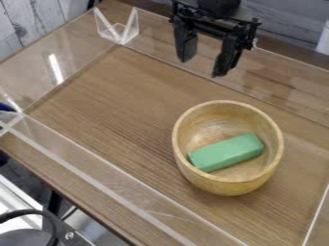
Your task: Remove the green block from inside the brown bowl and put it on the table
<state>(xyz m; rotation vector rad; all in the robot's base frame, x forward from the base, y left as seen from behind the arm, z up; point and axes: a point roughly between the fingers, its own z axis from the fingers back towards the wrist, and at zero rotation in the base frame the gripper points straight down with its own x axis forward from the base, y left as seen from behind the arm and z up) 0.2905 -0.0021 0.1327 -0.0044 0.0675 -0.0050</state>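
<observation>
The green block (228, 153) lies flat inside the brown bowl (193, 128), slanting across its bottom toward the near side. The bowl stands on the table (103, 115) at the right of the view. My gripper (207, 54) hangs above and behind the bowl, pointing down. Its two black fingers stand apart with nothing between them. It touches neither the bowl nor the block.
Low clear acrylic walls (77, 159) border the tabletop on all sides, with a clear bracket (118, 29) at the far left corner. Bare wood stretches to the left of the bowl.
</observation>
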